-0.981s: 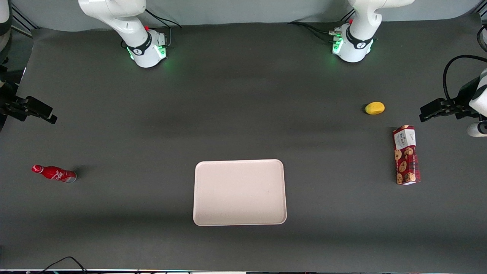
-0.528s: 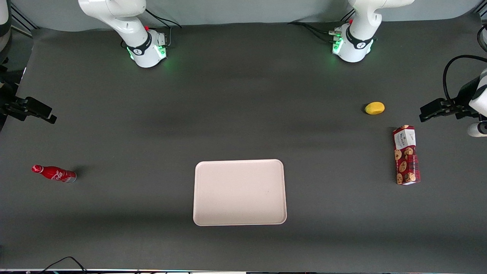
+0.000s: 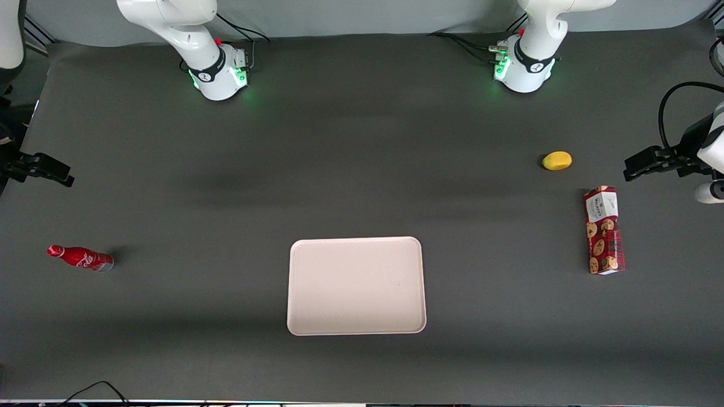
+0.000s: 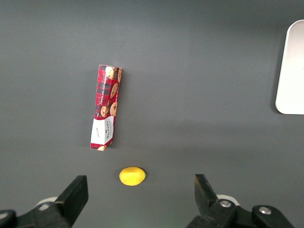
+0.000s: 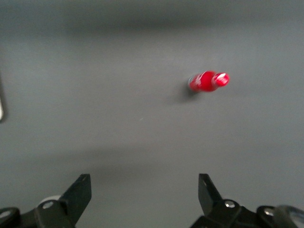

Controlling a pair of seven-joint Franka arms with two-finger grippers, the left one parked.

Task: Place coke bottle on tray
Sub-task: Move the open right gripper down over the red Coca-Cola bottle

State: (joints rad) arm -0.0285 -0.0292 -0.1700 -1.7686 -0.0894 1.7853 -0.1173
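Note:
The coke bottle (image 3: 80,258) is small, slim and red with white lettering, and lies on its side on the dark table at the working arm's end; it also shows in the right wrist view (image 5: 207,81). The cream-white tray (image 3: 356,285) lies flat mid-table, near the front camera. My gripper (image 3: 48,169) hovers at the working arm's edge of the table, farther from the front camera than the bottle and apart from it. In the right wrist view the gripper (image 5: 144,186) is wide open and empty over bare table.
A red cookie box (image 3: 604,230) and a yellow lemon-like fruit (image 3: 557,160) lie toward the parked arm's end; both show in the left wrist view, the box (image 4: 106,107) and the fruit (image 4: 132,175). Two arm bases stand at the back.
My gripper has drawn a little toward the working arm's table edge and slightly nearer the bottle. The bottle and tray have not moved.

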